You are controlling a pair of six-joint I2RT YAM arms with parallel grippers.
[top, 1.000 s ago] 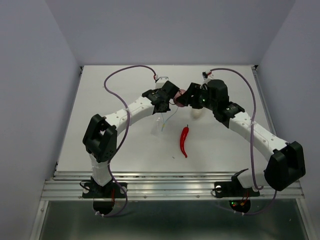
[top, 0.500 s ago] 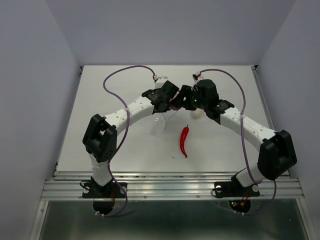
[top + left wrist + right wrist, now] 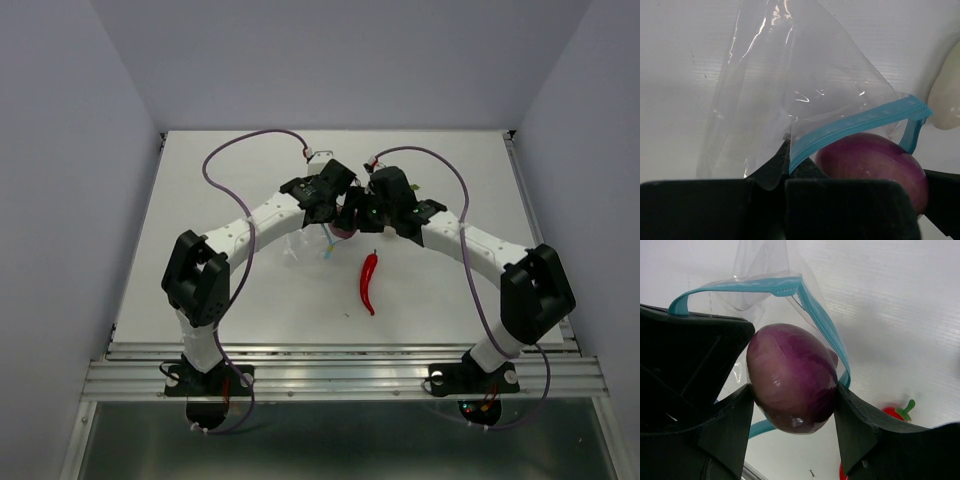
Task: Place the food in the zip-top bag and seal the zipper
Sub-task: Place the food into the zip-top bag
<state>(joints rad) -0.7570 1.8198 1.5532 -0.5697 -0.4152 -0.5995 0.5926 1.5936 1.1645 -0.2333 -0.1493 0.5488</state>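
Onion [image 3: 792, 375], clamped in my right gripper [image 3: 792, 400], meets the zip-top bag [image 3: 790, 75] my left gripper [image 3: 786, 167] pinches; the slack zipper [image 3: 860, 121] could snag it.

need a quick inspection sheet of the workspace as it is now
surface: white table
job's things: onion at the open mouth of the zip-top bag, zipper unsealed; chili lying on the table; radish partly seen beside the bag
clutter: nothing seen
grippers: left gripper shut on the bag's edge by the zipper; right gripper clamped on the onion
cables: purple cables looping over both arms
surroundings: pale walls, metal rail at near edge
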